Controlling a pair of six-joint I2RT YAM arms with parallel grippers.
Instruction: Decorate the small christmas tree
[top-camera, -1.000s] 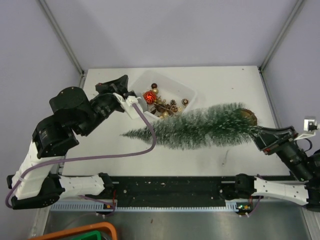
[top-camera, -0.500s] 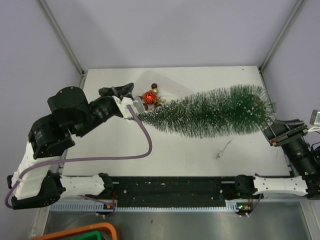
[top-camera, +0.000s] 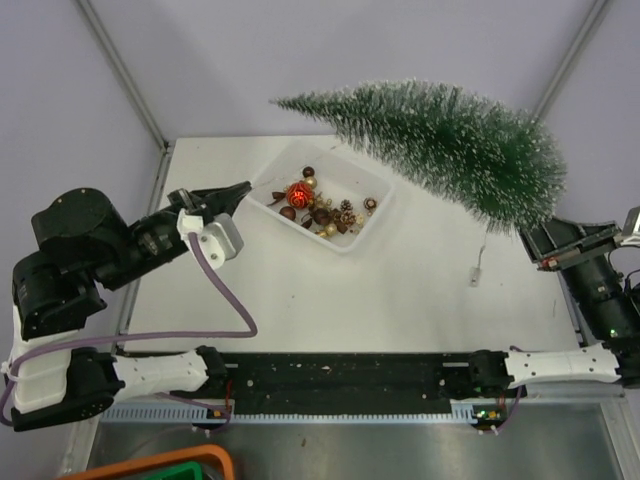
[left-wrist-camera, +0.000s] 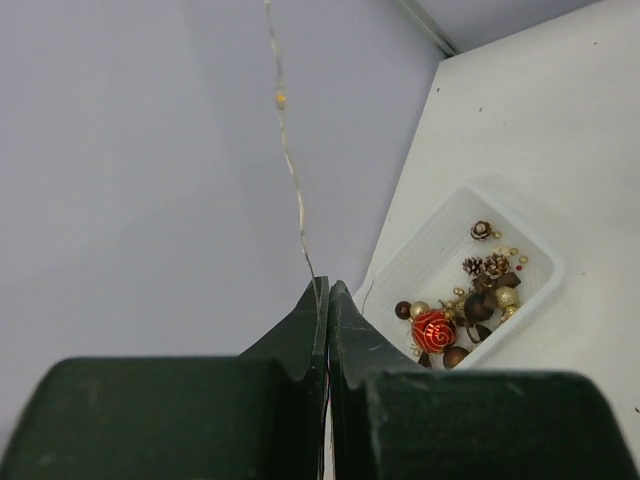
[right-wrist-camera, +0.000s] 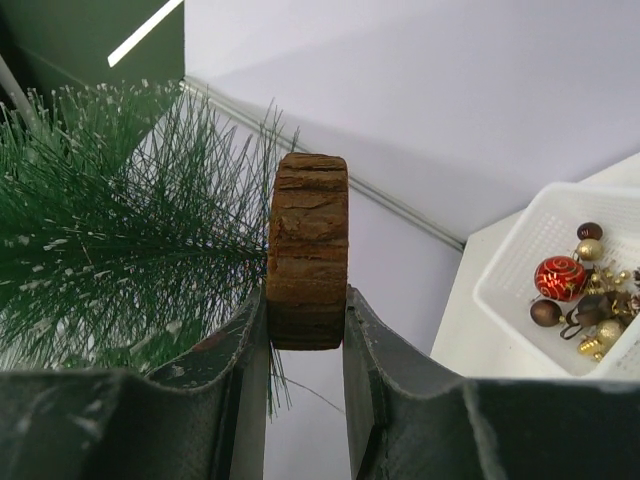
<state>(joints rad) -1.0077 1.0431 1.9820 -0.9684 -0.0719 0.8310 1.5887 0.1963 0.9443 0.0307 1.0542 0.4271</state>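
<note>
**Tree off the table, held by its base; left fingers closed**

Hidden / unclear:
- The small christmas tree (top-camera: 450, 150) hung in the air beyond and to the right of the white tray (top-camera: 386, 196), tilted, tip pointing left past the tray's far edge, wide end to the right.
- From above, its wooden base was hidden behind the bristles. The right wrist view showed the base (right-wrist-camera: 307, 260) edge-on, with the right gripper (right-wrist-camera: 306, 320) clamped on it, one finger on each flat face.
- The right wrist view cut the tree off at the left, so only the lower bristles showed.
- The left gripper (top-camera: 238, 190) sat just left of the tray, fingers pressed together (left-wrist-camera: 326, 300).
- A thin wire (left-wrist-camera: 290, 170) ran up from the left fingertips. Couldn't tell whether it was pinched. From above it was barely visible.
- A thin lead (top-camera: 482, 250) dropped from the tree's wide end to the table right of the tray. Its end piece was too small to identify.

Counts:
- 1 tree, 1 tray, 1 red bauble (top-camera: 298, 193) in the tray.
- The rest of the tray held small brown and gold ornaments, clumped together and too small to count.
- 1 purple cable (top-camera: 225, 297) looped off the left arm, near side of the tray.
</note>
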